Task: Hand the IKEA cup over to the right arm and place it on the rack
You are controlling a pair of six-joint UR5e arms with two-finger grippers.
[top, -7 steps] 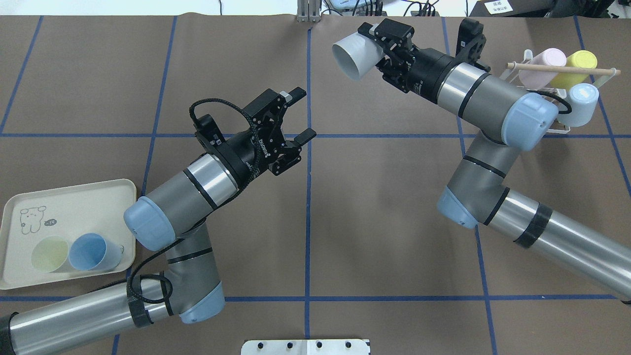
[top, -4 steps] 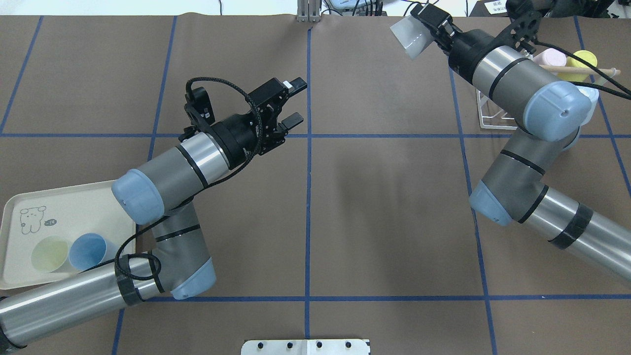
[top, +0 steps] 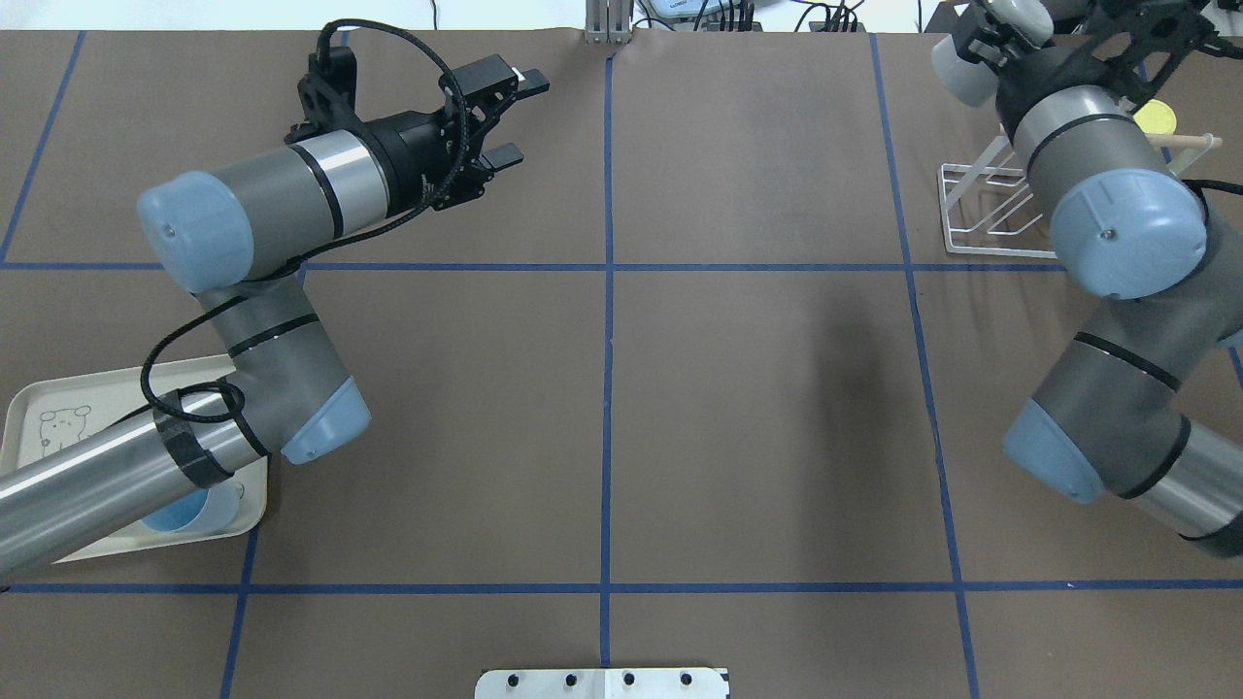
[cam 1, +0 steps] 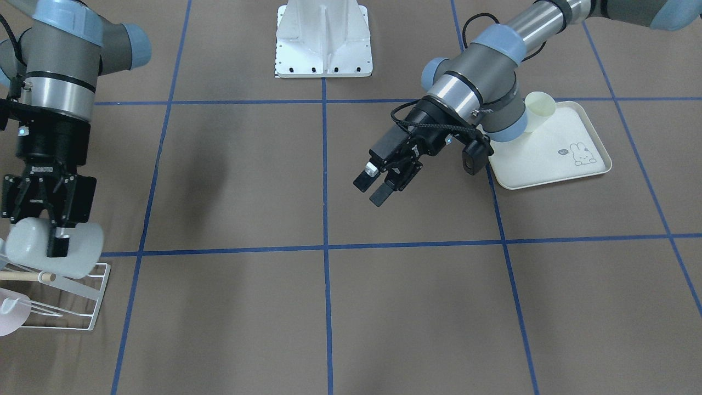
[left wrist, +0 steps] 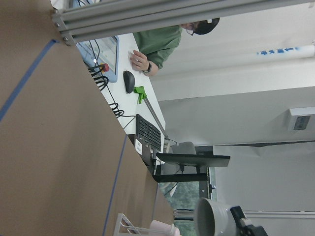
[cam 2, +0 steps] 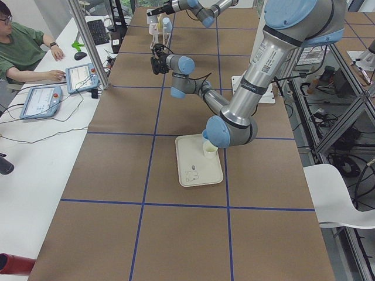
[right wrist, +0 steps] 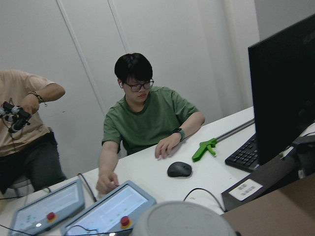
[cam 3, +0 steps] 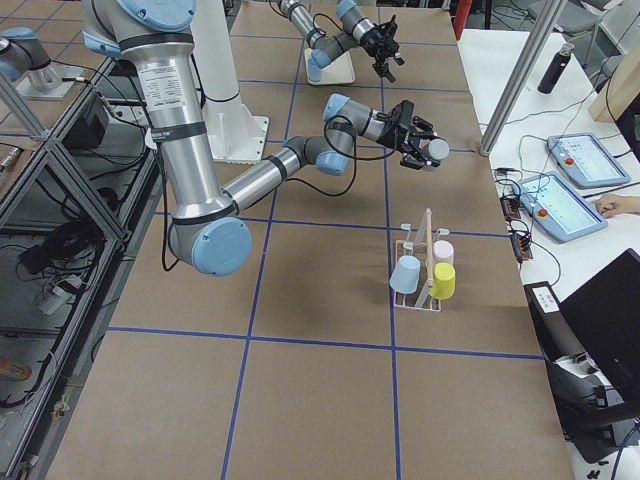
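Your right gripper (cam 1: 56, 241) was clenched on the pale grey IKEA cup (cam 1: 85, 252) at the left edge of the front-facing frame. The cup lay on its side in the air, close to the white wire rack (cam 1: 97, 296) and its wooden dowel (cam 1: 24, 276) but not resting on them. Your left gripper (cam 1: 371, 189) hung released and empty at centre frame, jaws apart. To its right sat the cream rabbit-print tray (cam 1: 548, 164), with a pale yellow cup (cam 1: 540, 107) at its upper edge.
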